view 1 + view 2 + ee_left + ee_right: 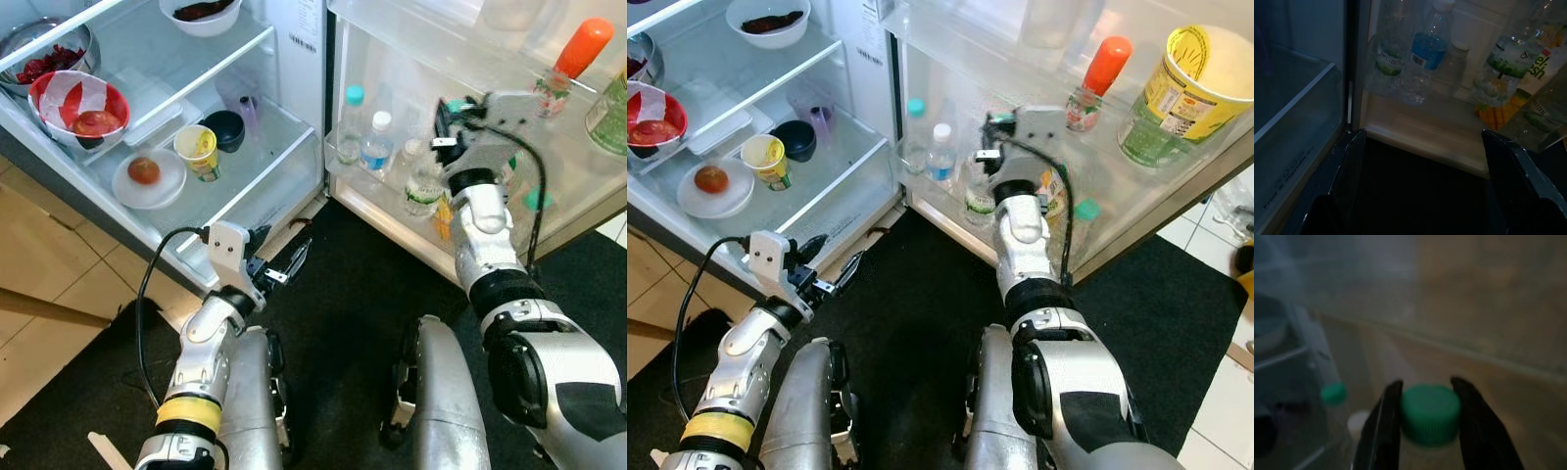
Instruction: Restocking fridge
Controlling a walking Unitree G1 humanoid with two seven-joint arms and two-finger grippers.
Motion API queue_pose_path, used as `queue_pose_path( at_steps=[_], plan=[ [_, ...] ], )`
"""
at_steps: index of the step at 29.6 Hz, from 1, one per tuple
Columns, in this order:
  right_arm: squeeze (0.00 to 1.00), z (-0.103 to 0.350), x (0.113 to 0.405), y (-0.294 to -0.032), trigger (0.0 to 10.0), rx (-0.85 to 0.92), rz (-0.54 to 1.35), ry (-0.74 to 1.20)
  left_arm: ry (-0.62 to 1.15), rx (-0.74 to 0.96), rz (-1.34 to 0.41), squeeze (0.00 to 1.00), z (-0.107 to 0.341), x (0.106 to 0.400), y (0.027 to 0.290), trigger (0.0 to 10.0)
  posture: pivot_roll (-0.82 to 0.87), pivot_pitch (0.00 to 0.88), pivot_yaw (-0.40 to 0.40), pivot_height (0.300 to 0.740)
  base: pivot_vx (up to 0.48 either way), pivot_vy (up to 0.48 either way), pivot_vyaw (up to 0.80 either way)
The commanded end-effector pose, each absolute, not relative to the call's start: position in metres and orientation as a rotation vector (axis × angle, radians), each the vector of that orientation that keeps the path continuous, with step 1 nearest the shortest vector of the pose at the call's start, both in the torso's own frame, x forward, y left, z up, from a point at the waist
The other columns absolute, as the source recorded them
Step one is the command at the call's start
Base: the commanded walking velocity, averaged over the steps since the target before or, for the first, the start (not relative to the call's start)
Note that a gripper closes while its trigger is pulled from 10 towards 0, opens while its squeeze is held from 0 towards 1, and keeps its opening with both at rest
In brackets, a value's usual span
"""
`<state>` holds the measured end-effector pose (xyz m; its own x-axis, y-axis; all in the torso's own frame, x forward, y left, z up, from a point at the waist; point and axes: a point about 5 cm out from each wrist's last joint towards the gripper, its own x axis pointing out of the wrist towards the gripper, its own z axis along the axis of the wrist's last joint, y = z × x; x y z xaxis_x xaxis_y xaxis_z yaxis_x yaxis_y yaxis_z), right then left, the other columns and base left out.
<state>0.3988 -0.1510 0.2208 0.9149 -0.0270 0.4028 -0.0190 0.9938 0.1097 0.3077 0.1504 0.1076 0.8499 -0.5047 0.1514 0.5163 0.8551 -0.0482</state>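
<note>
- Open fridge (294, 59) seen from above, w/ its door shelf (470, 257) swung out to the robot's right; black mat (353, 323) on floor below.
- Right gripper (1426, 418) is up at the door shelf; its two black fingers (1388, 426) sit either side of a green-capped bottle (1430, 413), pressed to the cap, closed on it.
- That bottle hangs just above the door shelf's floor, next to other water bottles: one w/ teal cap (350, 125), one w/ white cap & blue label (375, 143).
- Left gripper (284, 266) hangs low in front of the fridge, above the mat, fingers spread wide, holding nothing.
- Fridge shelves hold a tomato on a white plate (147, 176), a yellow cup (199, 152), a dark bowl (226, 128), and a red bowl (78, 106).
- Upper door shelf: orange-capped bottle (571, 63), yellow tub (1181, 93).
</note>
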Motion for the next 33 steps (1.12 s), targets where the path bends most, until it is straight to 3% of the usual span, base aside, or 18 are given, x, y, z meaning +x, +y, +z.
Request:
queue_pose_path(
  at_steps=[1,10,17,33],
  plan=[
    [0.0,0.164,0.393,-0.152,10.0,0.149,-0.026,-0.162,-0.096,-0.078,-0.538,0.0,0.1,0.302,0.154,10.0,0.07,0.435,0.003,0.595,0.0,0.0,0.0],
    [0.0,0.144,0.386,-0.14,10.0,0.067,0.03,-0.107,-0.096,-0.08,-0.541,0.0,0.101,0.3,0.153,10.0,0.07,0.43,-0.002,0.595,0.0,0.0,0.0],
    [0.0,0.132,0.377,-0.124,10.0,-0.175,0.142,-0.124,-0.099,-0.084,-0.546,0.0,0.104,0.299,0.149,10.0,0.07,0.443,0.0,0.595,0.0,0.0,0.0],
    [0.0,0.129,0.377,-0.129,10.0,-0.187,0.093,-0.095,-0.142,-0.07,-0.533,0.0,0.123,0.301,0.156,10.0,0.1,0.481,0.022,0.595,0.0,0.0,0.0]
  ],
)
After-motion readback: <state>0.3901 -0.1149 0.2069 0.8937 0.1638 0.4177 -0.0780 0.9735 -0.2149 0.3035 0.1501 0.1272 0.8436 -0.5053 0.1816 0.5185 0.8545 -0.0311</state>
